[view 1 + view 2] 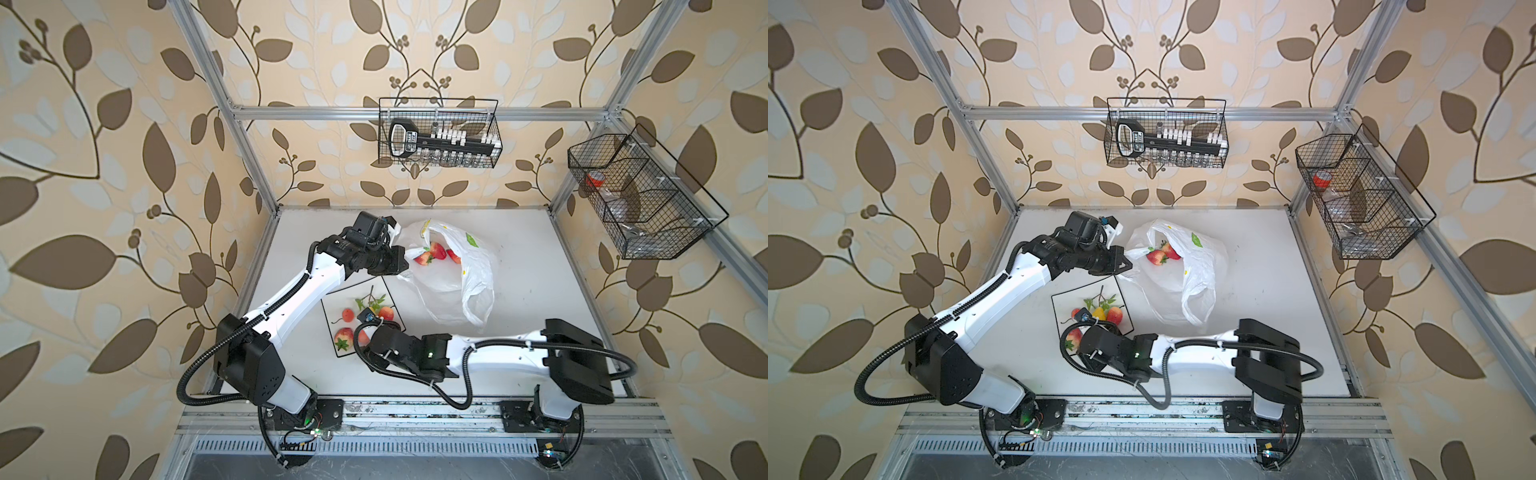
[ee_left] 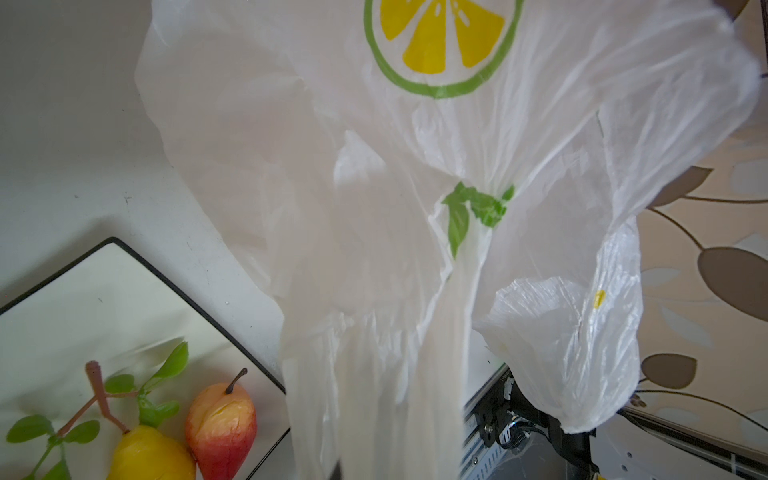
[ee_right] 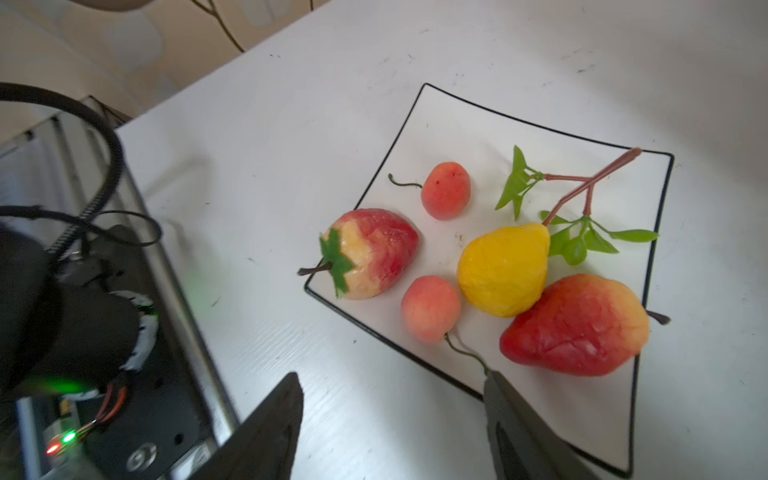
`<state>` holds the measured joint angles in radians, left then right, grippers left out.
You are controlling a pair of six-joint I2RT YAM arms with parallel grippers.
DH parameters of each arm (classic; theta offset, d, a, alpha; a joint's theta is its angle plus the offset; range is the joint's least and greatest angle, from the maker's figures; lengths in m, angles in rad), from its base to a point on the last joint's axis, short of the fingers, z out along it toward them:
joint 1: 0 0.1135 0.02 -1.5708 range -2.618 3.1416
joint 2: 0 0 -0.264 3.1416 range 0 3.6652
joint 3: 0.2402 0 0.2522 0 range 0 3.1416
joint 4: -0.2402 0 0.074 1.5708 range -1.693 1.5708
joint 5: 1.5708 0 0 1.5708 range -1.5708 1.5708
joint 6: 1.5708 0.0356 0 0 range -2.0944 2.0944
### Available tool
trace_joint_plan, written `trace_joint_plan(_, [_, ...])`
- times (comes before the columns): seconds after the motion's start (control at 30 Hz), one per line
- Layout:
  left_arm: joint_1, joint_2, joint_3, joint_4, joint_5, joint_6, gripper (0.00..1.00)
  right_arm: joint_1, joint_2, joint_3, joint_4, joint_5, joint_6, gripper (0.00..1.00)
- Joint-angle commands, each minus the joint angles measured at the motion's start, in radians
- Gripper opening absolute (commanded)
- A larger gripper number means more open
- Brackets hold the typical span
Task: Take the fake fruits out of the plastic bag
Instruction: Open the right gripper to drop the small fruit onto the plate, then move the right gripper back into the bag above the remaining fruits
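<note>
Entry, left to right.
1. Plate [image 3: 457, 137]: carries a pear [image 3: 503, 270], plated strawberries [image 3: 374, 253] and small round fruits [image 3: 444, 191].
2. Right hand [image 3: 392, 376]: over the plate's edge, jaws wide, empty.
3. Left hand [image 1: 397, 264]: clamped on the plastic bag [image 1: 469, 286], lifting its mouth.
4. Bag: thin, crinkled, lemon-printed, on the worktop beside the plate, with bagged strawberries [image 1: 434, 251] inside.

I judge a drop-off done. Next I must reach the right hand into the mouth.

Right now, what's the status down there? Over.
Left gripper shut on plastic bag, mouth held open. Right gripper open, empty, over plate. Five fruits plated; strawberries left in bag. Nothing in the way.
</note>
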<state>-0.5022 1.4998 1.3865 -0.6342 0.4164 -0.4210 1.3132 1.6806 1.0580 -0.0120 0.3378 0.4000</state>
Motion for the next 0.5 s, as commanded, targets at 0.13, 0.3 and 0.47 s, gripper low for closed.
trace_joint_plan(0.13, [0.011,-0.035,0.022,-0.008,0.019,0.036,0.0,0.016,-0.296,-0.114,-0.13,0.02,0.014,0.68])
trace_joint_plan(0.3, [0.011,-0.038,0.017,-0.001,0.019,0.038,0.0,0.014,-0.488,-0.105,-0.3,0.128,0.035,0.65])
trace_joint_plan(0.47, [0.011,-0.036,0.016,-0.001,0.03,0.039,0.0,-0.015,-0.545,-0.04,-0.43,0.237,0.064,0.6])
